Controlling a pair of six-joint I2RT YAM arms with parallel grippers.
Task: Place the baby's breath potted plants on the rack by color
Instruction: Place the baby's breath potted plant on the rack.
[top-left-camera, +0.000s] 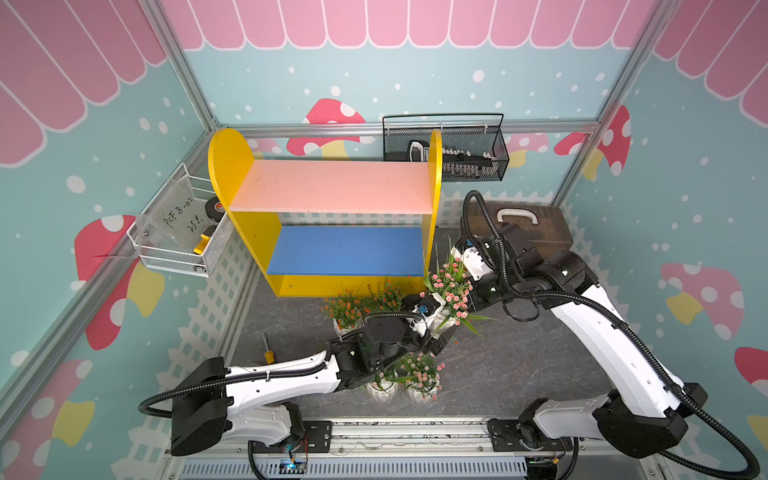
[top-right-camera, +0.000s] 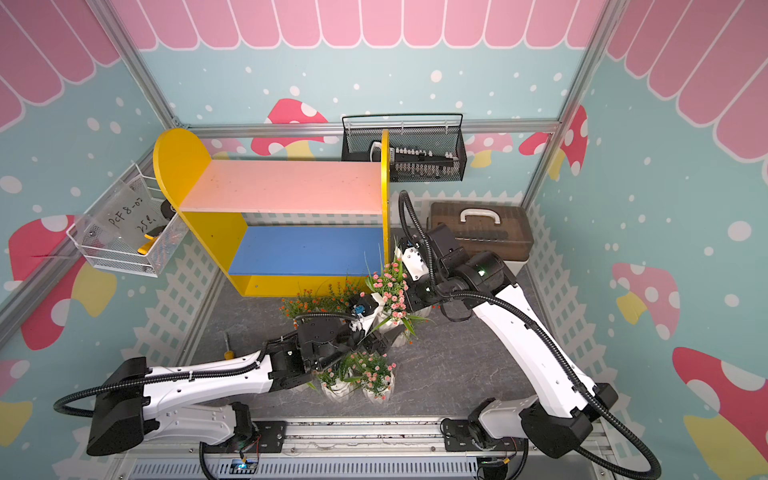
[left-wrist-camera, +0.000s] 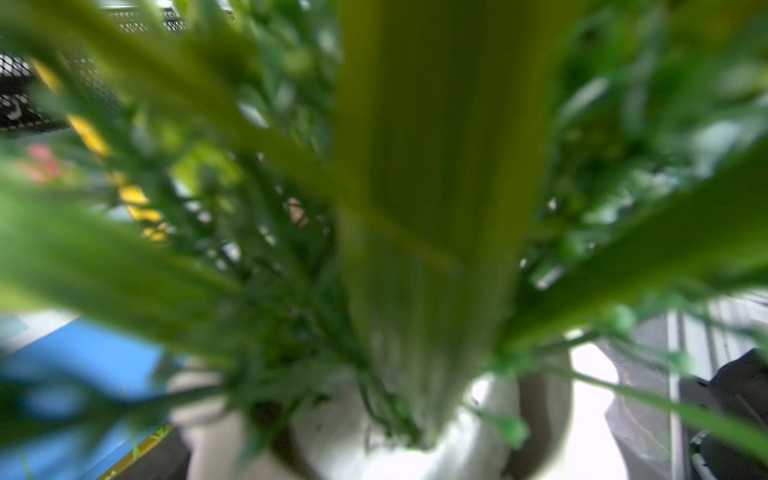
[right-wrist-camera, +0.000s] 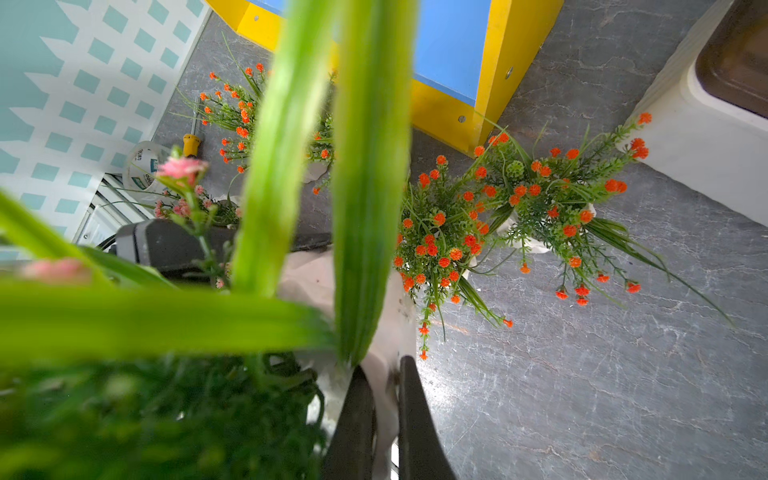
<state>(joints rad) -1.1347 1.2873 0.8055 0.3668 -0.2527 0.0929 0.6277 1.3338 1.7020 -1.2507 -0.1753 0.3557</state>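
Note:
My right gripper (right-wrist-camera: 384, 365) is shut on the white rim of a pink-blossomed baby's breath potted plant (top-left-camera: 451, 286), which hangs just off the rack's front right corner. My left gripper (top-left-camera: 440, 338) is at that same pot from the other side. The left wrist view is full of blurred leaves and a white pot (left-wrist-camera: 374, 440), and its jaws are hidden. The rack (top-left-camera: 332, 187) has a pink upper board and a blue lower board (top-left-camera: 345, 249), both bare. Orange-red plants (top-left-camera: 345, 309) (right-wrist-camera: 444, 237) stand in front of it. Two pink plants (top-left-camera: 422, 374) stand nearer the front.
A black mesh basket (top-left-camera: 457, 149) hangs on the back wall and a white wire basket (top-left-camera: 178, 241) on the left wall. A brown case with a white handle (top-left-camera: 523, 224) sits at the back right. A yellow-handled screwdriver (top-left-camera: 268, 349) lies left of the plants.

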